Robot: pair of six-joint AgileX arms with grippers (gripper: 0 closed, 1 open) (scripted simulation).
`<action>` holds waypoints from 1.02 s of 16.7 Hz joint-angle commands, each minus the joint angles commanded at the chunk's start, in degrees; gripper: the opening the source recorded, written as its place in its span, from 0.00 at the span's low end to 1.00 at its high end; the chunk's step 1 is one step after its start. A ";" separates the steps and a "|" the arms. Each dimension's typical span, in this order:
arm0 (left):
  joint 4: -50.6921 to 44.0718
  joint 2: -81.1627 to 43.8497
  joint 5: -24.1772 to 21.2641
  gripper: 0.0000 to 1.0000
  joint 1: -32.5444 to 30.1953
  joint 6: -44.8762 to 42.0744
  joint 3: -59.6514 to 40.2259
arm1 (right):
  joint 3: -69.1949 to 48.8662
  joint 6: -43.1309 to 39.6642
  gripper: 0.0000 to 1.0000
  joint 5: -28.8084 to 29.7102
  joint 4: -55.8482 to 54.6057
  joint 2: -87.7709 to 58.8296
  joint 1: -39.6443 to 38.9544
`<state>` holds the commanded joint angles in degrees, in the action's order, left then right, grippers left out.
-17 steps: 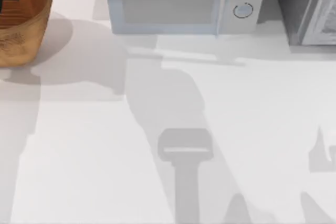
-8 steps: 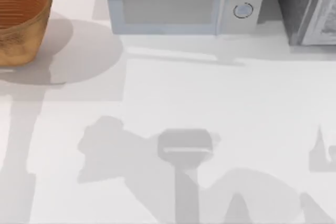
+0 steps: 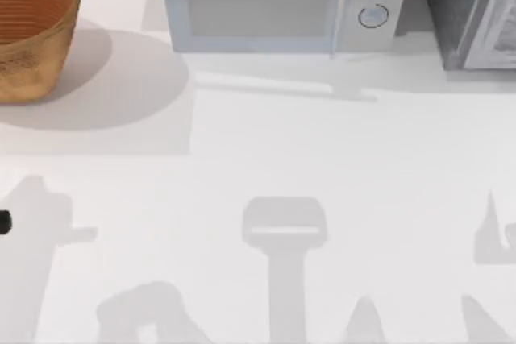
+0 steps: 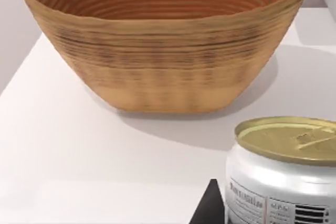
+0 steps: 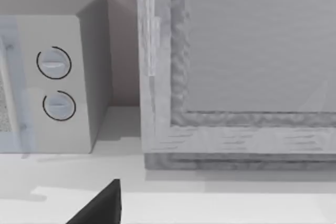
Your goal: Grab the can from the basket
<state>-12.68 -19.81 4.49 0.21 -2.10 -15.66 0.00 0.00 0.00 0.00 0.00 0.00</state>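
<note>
The basket [image 3: 32,30] is a round brown woven bowl at the table's far left corner; its ribbed inside shows nothing in it. In the left wrist view the basket [image 4: 163,45] stands behind the can [image 4: 286,177], which has a dull gold top and a white side with printing. The can sits upright and close to the camera, with a black fingertip [image 4: 209,209] against its side. My left gripper [image 3: 3,221] is a dark spot at the table's left edge, nearer the front than the basket, and is shut on the can. My right gripper [image 5: 97,208] is parked at the right.
A pale blue-grey microwave [image 3: 278,2] with two round knobs stands at the back centre. A grey cabinet [image 3: 476,10] stands at the back right. Arm shadows lie across the white table [image 3: 266,142] near the front.
My left gripper has come out of the basket and moved toward the front along the left edge. Its shadow has swept across the table to the front left.
</note>
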 joint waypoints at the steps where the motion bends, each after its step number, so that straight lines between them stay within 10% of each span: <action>1: 2.56 4.60 -0.79 0.00 -0.09 0.44 3.78 | 0.00 0.00 1.00 0.00 0.00 0.00 0.00; 17: 15.80 14.08 -7.57 0.00 -0.62 1.49 12.76 | 0.00 0.00 1.00 0.00 0.00 0.00 0.00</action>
<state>3.12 -5.73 -3.09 -0.41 -0.61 -2.90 0.00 0.00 0.00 0.00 0.00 0.00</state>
